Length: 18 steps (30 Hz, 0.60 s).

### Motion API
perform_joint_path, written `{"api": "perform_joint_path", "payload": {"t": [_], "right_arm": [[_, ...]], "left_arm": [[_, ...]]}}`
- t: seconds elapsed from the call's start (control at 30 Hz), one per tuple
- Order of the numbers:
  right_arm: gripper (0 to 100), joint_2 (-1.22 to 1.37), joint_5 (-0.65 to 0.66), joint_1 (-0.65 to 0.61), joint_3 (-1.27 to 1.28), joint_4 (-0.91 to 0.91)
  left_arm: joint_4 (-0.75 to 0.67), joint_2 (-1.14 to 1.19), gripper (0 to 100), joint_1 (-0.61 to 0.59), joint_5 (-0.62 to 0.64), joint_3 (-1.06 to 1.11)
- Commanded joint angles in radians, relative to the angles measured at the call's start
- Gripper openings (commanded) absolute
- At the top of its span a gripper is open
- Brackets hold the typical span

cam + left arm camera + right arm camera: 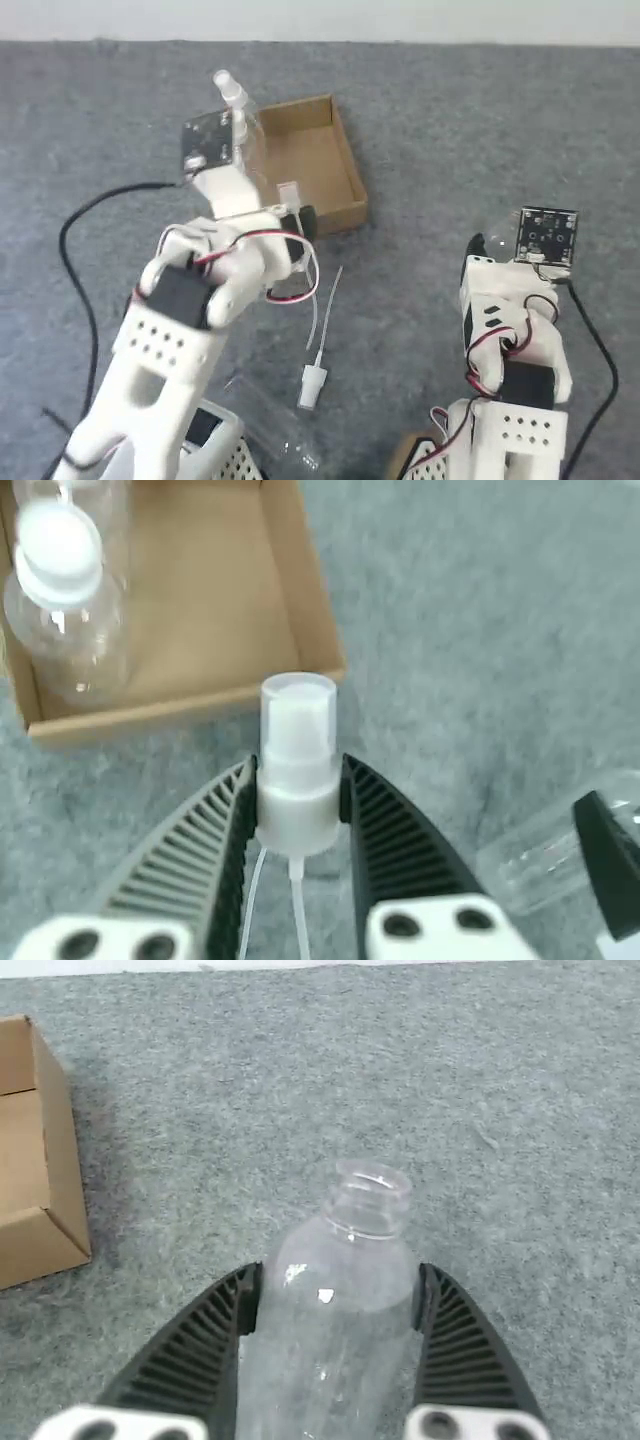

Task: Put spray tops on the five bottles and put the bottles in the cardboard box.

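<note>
A white spray top (297, 750) is clamped between the fingers of the left gripper (297, 772), with its thin tube trailing back between them. Beyond it, capped clear bottles are seen inside the cardboard box (312, 610).

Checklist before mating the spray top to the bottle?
1. Spray top held in left gripper: ok, upright between the fingers.
2. Open bottle held in right gripper: ok, fingers on both sides of its body.
3. Neck bare and clear of the fingers: ok.
4. Top lined up over the neck: not ok; the arms are apart, with the left one by the cardboard box.
5. Room in the box: ok; capped bottles in it, bare floor beside them.
6. Dip tube straight: cannot tell.
</note>
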Motion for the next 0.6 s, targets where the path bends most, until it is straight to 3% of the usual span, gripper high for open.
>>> {"api": "perform_joint_path", "payload": {"t": [0.0, 0.33, 0.57], "right_arm": [[11.0, -0.025, -0.003, -0.010, -0.009, -0.018], [11.0, -0.027, 0.005, -0.084, -0.002, -0.004], [11.0, -0.027, 0.091, -0.211, 0.015, -0.002]], "left_arm": [[-0.130, -0.150, 1, -0.008, -0.002, 0.088], [-0.321, -0.390, 1, -0.012, 0.000, 0.295], [-0.428, -0.502, 1, -0.109, 0.005, 0.389]]}}
